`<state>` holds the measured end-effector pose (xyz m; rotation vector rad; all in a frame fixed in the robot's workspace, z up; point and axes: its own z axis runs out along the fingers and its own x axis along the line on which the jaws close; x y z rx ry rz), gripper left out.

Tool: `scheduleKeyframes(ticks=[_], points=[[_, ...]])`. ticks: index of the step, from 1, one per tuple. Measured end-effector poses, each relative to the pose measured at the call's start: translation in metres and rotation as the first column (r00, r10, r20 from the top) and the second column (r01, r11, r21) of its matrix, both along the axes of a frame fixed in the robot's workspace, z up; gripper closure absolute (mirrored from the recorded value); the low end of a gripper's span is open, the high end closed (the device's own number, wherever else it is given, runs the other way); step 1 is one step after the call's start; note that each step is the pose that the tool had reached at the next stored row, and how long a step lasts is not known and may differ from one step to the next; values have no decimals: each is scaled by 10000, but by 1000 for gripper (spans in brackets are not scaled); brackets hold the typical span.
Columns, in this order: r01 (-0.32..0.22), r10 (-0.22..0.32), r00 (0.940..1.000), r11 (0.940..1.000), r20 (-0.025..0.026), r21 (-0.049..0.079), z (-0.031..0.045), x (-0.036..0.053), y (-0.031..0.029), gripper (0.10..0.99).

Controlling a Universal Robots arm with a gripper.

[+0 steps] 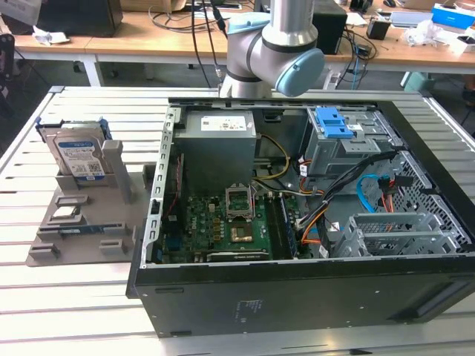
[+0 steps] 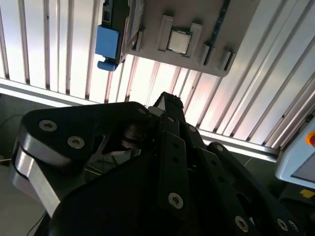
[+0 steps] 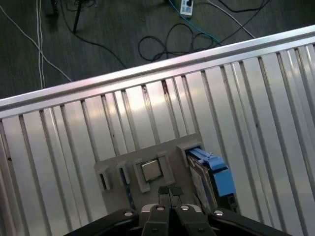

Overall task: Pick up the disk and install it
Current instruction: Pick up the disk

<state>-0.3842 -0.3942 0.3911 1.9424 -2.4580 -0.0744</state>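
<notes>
My gripper (image 3: 170, 191) hangs over the slatted table (image 3: 74, 132) with its two fingertips pressed together and nothing between them. Under the hand, apart from the fingers, lies the grey holder (image 3: 115, 164). The disk (image 3: 212, 178) stands on its edge in a slot of this holder, a little to the side of the fingertips, and the hand does not touch it. A small square chip (image 3: 150, 169) sits in the holder, nearer to the fingertips than the disk. The open computer case (image 1: 297, 297) lies beside the holder, with the disk outside it.
</notes>
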Motion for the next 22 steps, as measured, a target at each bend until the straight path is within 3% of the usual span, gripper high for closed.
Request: scheduleKeyframes(ticks=[5,9,10,13,14,22], points=[[-647,647,9979,9979,1,0,0,0,0,980],[-1436,1436,9896,9896,1,0,0,0,0,980],[-1637,1637,9865,9865,1,0,0,0,0,980],[-2505,2505,9681,9681,1,0,0,0,0,980],[-2625,2625,9649,9649,1,0,0,0,0,980],[-2664,2664,9639,9639,1,0,0,0,0,973]])
